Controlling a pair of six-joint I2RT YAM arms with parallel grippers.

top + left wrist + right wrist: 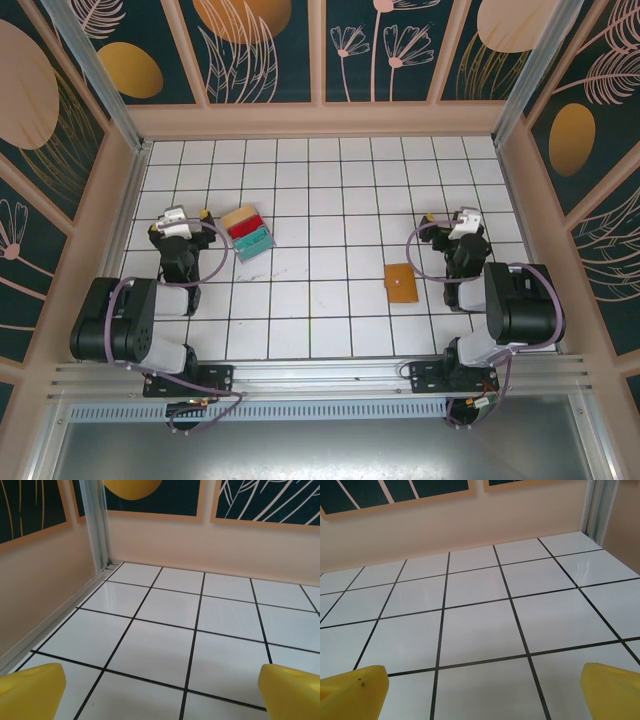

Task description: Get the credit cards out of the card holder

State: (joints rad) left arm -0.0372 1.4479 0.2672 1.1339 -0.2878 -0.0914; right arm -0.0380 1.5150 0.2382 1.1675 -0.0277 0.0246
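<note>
left gripper spread wide; right gripper apparently likewise

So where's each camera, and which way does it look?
Top external: high behind the arms, looking down on the table, left gripper, right gripper, credit cards and card holder.
Left wrist: on the left arm, facing the far-left corner; its yellow fingertips show.
Right wrist: on the right arm, facing the far-right corner; its yellow fingertips show.
Shared: both wrist views see white tiles.

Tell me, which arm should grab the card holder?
Right. The card holder lies close to the right gripper, which is open. The left gripper, also open, sits far over on the other side by the cards, so it would probably have farther to reach.
</note>
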